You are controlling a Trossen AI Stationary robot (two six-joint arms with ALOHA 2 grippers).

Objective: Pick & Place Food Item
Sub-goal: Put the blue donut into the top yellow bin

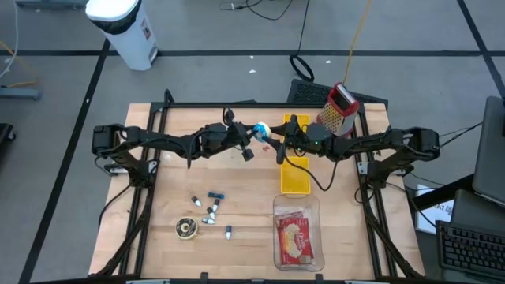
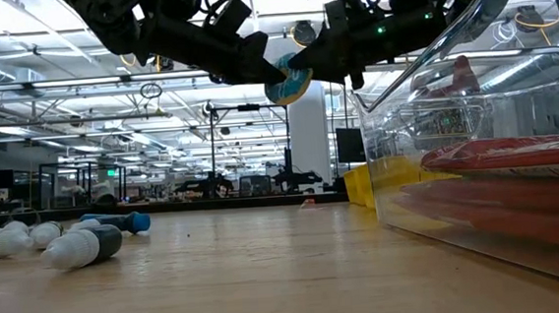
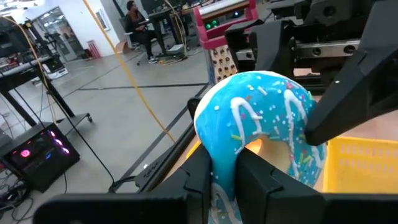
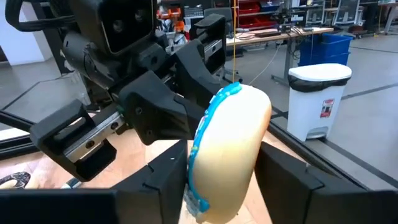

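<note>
Left gripper (image 1: 251, 136) jaws pinch the blue-iced doughnut (image 3: 258, 121); right gripper (image 1: 272, 142) jaws stand spread around it.

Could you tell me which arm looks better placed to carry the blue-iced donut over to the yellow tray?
Probably the right. The left gripper is shut on the donut, while the right gripper straddles it, its fingers not yet gripping. The yellow tray lies beneath the right arm, nearer its side.
</note>
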